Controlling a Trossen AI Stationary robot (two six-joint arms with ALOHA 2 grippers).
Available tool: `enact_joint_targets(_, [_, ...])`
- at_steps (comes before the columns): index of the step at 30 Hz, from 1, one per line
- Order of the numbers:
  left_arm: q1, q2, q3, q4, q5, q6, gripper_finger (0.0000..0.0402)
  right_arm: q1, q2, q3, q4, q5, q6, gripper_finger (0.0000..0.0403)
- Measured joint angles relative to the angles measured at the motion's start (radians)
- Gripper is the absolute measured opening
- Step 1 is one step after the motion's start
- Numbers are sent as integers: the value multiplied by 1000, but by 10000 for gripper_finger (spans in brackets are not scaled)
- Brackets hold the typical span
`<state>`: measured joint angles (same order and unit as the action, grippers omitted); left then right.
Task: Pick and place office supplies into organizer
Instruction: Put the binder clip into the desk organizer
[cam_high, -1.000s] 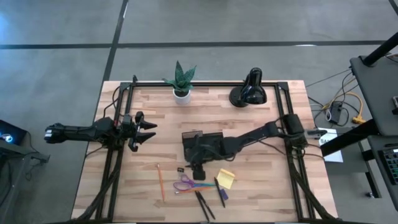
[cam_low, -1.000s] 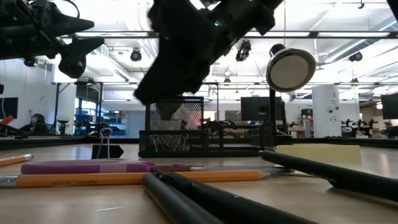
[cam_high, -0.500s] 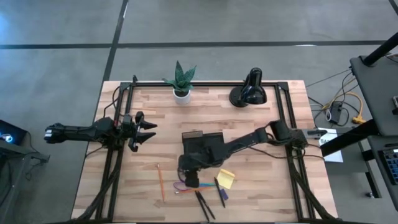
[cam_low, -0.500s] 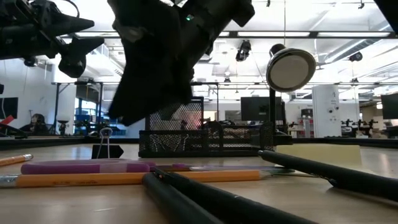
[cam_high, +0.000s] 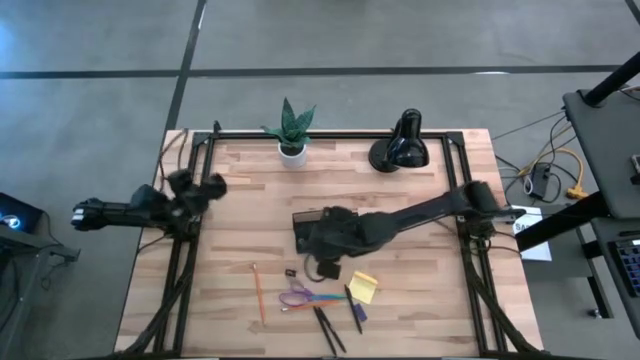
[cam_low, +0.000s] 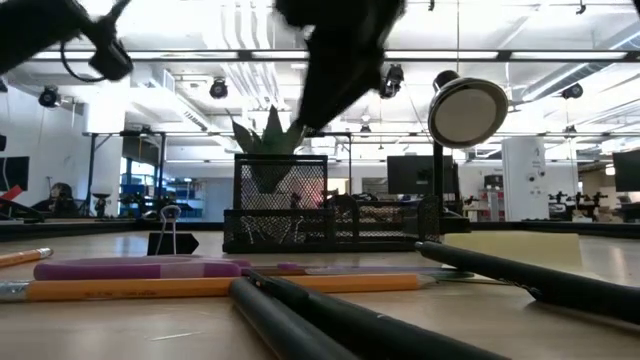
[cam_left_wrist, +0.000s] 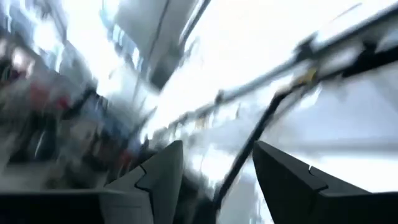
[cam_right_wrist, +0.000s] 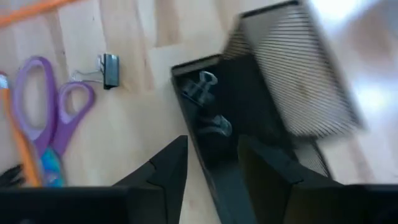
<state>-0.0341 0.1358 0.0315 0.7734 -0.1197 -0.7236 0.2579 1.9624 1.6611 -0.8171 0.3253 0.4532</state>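
High view is showing you most of the work waiting: the orange pencil (cam_high: 258, 291), purple-handled scissors (cam_high: 297, 297), black pens (cam_high: 326, 329), bluish pen (cam_high: 354, 307), yellow sticky-note pad (cam_high: 364, 287) and small black clip (cam_high: 290, 272) are all lying on the tabletop (cam_high: 240, 245), just in front of the organizer (cam_high: 322, 221). Your right wrist view is showing two clips (cam_right_wrist: 206, 102) already sitting in the organizer's tray, so the task looks barely started.

Your right gripper (cam_right_wrist: 212, 155) is hanging over the organizer's near edge, its jaws standing a little apart with nothing between them. Your left gripper (cam_left_wrist: 214, 168) is swinging upward near the tabletop's left edge, jaws spread and empty.

For room, you are working with bare wood left of the organizer; the potted plant (cam_high: 291, 130) and desk lamp (cam_high: 401, 143) are standing well behind it, while the supplies are crowding together, some touching.
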Motion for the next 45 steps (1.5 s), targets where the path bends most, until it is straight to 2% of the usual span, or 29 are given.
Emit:
enact_joint_targets(4, [0, 1, 0, 106, -142, 86, 182, 21, -130, -57, -85, 97, 172, 130])
enact_joint_targets(7, [1, 2, 7, 170, -330, 127, 182, 37, -217, -111, -120, 174, 322, 129])
enact_joint_targets(8, [2, 0, 14, 164, -370, 180, 182, 44, -246, -130, -128, 188, 358, 129])
enact_joint_targets(10, [0, 2, 35, 120, -370, 354, 182, 59, -295, -166, -124, 204, 410, 128])
enact_joint_targets(12, [-1, 21, 76, 22, -303, 423, 182, 75, -321, -201, -123, 201, 452, 128])
enact_joint_targets(14, [-2, 55, 140, -153, -177, 448, 182, 95, -336, -228, -129, 197, 475, 128])
enact_joint_targets(16, [-2, 96, 228, -410, -84, 438, 182, 116, -353, -245, -144, 198, 501, 128])
enact_joint_targets(20, [-2, 194, 433, -1053, 67, 408, 182, 146, -372, -287, -205, 197, 599, 128])
enact_joint_targets(22, [-2, 256, 496, -1260, 139, 391, 182, 159, -373, -305, -231, 196, 635, 128])
enact_joint_targets(23, [-2, 288, 510, -1305, 181, 388, 182, 163, -373, -313, -233, 196, 645, 128])
enact_joint_targets(28, [-28, 430, 483, -1251, 324, 410, 182, 171, -375, -360, -227, 190, 682, 128])
enact_joint_targets(36, [-167, 730, 420, -1053, 337, 373, 182, 170, -388, -377, -233, 190, 629, 128])
enact_joint_targets(39, [-249, 831, 445, -894, 270, 336, 182, 169, -417, -412, -240, 195, 586, 127])
enact_joint_targets(43, [-353, 967, 511, -884, 38, 292, 182, 163, -491, -494, -256, 194, 591, 127])
enact_joint_targets(45, [-380, 1018, 551, -879, -31, 292, 182, 163, -541, -541, -240, 196, 597, 127])
